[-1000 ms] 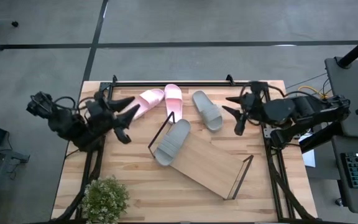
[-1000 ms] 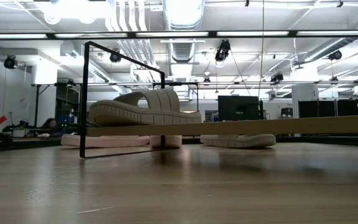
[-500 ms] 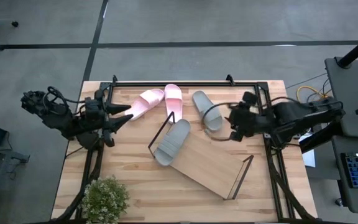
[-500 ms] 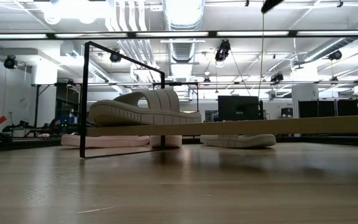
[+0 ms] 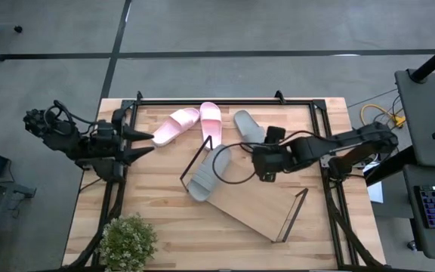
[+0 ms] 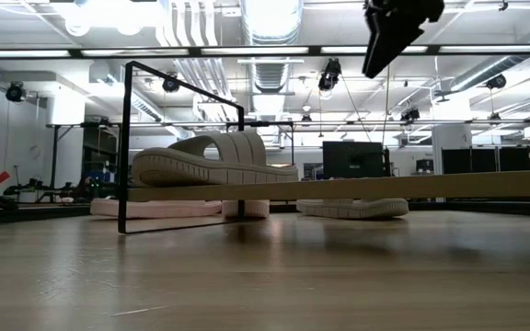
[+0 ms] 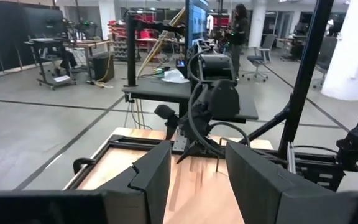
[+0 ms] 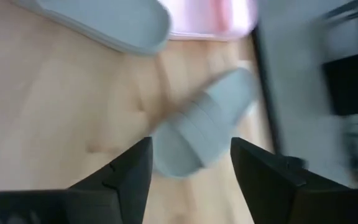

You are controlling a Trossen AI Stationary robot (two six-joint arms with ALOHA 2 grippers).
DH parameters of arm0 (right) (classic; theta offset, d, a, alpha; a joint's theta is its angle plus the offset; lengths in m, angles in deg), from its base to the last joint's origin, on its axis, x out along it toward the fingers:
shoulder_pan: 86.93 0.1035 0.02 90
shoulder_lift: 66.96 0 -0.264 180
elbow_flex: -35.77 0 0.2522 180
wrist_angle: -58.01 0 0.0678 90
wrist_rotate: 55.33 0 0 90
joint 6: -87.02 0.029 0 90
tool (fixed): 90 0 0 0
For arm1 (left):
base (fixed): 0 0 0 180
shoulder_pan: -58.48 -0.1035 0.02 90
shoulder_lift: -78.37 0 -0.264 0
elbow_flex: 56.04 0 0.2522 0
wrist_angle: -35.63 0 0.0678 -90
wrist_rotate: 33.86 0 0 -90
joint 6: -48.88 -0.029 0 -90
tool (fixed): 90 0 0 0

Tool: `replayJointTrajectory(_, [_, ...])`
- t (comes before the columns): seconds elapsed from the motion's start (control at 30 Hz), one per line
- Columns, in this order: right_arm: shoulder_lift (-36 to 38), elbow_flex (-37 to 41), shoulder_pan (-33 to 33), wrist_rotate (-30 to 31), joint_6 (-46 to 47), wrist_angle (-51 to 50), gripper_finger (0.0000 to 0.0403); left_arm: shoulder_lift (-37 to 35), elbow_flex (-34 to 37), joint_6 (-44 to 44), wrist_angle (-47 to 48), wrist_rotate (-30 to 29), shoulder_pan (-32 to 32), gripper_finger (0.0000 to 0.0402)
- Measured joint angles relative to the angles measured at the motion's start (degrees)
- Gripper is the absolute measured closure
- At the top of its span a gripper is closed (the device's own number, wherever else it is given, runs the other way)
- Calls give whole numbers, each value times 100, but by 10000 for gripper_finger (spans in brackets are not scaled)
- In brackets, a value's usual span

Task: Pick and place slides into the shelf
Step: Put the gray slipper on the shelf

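One grey slide (image 5: 208, 172) lies sole-down on the left end of the shelf (image 5: 255, 198), just inside its wire frame (image 5: 194, 160); the low view shows the same slide (image 6: 214, 161) on the board (image 6: 403, 187). The second grey slide (image 5: 246, 125) and the two pink slides (image 5: 176, 125) (image 5: 211, 121) rest on the tabletop by the far edge. My right gripper (image 5: 254, 165) hangs open above the shelf, right of the shelved slide, with the second grey slide ahead between its fingers (image 8: 204, 130). My left gripper (image 5: 146, 143) is open at the table's left, touching nothing.
A potted plant (image 5: 128, 240) stands at the near left corner. A dark metal rail (image 5: 217, 101) runs along the table's far edge. The shelf lies slantwise across the middle, its right wire frame (image 5: 293, 215) toward the near right. Bare wood (image 5: 157, 204) shows left of the shelf.
My right arm has reached from the table's right edge toward the middle, and its gripper now hangs over the shelf beside the grey slide; it has come into the top of the low view. My left arm has drawn back a little toward the left edge. No slide has moved.
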Motion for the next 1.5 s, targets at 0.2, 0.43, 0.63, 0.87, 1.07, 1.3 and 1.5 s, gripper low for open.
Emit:
replayJointTrajectory(0.2, [-54, 170, -506, -413, -406, 279, 212, -101, 0, -1, 174, 11, 0, 262])
replayJointTrajectory(0.43, [-61, 821, -1252, -1231, -1450, 645, 216, -160, 4, 1, 174, 29, 0, 262])
replayJointTrajectory(0.63, [-59, 1572, -1436, -1213, -2383, 1746, 216, -186, 4, 5, 165, 24, 0, 262])
replayJointTrajectory(0.87, [-53, 2437, -1431, -565, -2738, 2738, 218, -183, 4, 262, 167, 9, 0, 262])
replayJointTrajectory(1.07, [-25, 3020, -1462, -310, -2703, 3752, 224, -173, 4, 301, 167, 9, 0, 262])
replayJointTrajectory(1.3, [-24, 3383, -1458, -19, -2712, 3930, 225, -173, 4, 303, 169, -1, 0, 262])
replayJointTrajectory(1.5, [-92, 3645, -1479, 130, -2906, 4235, 225, -159, 4, 307, 160, -4, 1, 262])
